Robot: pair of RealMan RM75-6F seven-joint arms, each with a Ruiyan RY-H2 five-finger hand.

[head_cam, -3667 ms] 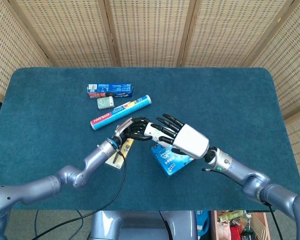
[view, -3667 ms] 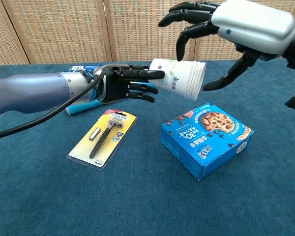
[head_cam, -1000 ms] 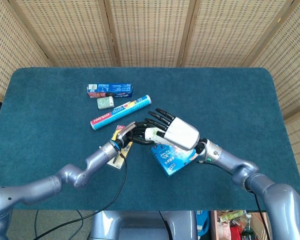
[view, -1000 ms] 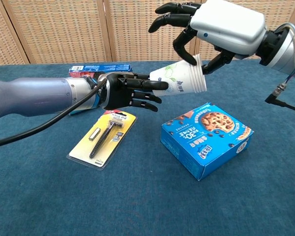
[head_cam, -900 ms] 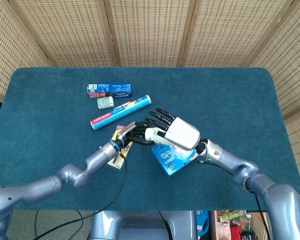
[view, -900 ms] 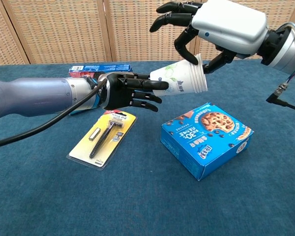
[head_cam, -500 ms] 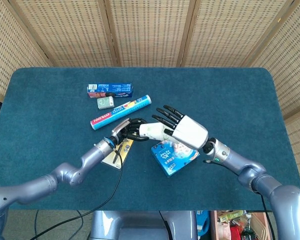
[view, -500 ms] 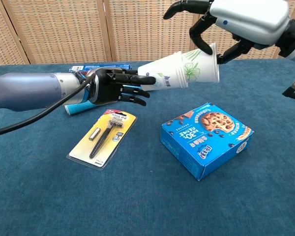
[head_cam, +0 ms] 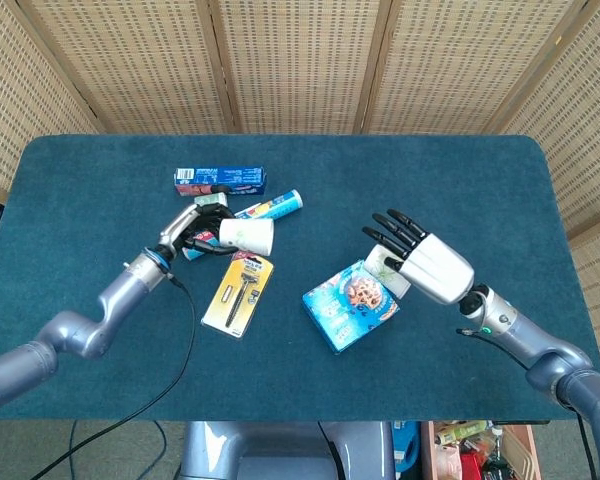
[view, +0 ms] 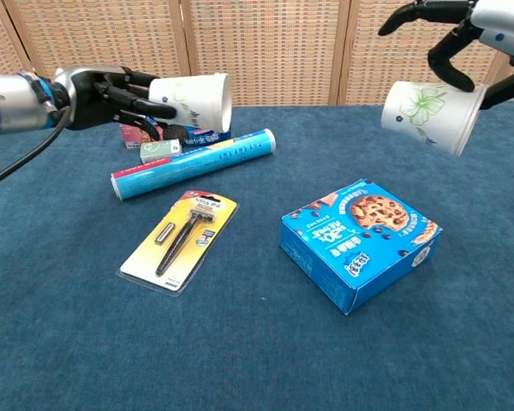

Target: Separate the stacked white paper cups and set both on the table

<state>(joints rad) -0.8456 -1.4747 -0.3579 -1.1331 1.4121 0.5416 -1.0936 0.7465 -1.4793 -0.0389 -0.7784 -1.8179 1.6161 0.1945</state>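
Observation:
The two white paper cups are apart, each held sideways in the air. My left hand [head_cam: 188, 236] [view: 101, 96] grips one cup [head_cam: 248, 236] [view: 193, 98] by its base at the left, above the blue tube, mouth pointing right. My right hand [head_cam: 428, 264] [view: 478, 21] holds the other cup [view: 430, 116] from above at the far right, its base pointing left. In the head view this second cup [head_cam: 388, 272] is mostly hidden under the right hand, just right of the cookie box.
A blue cookie box [head_cam: 348, 303] [view: 360, 240] lies centre-right on the blue table [head_cam: 460, 180]. A yellow razor pack [head_cam: 238, 292] [view: 180, 240], a blue tube [view: 197, 171], an Oreo box [head_cam: 220, 180] and a small green box [view: 154, 151] lie at the left.
The stacked cups have come apart. My left hand carried one cup left and back; my right hand drew the other away to the right.

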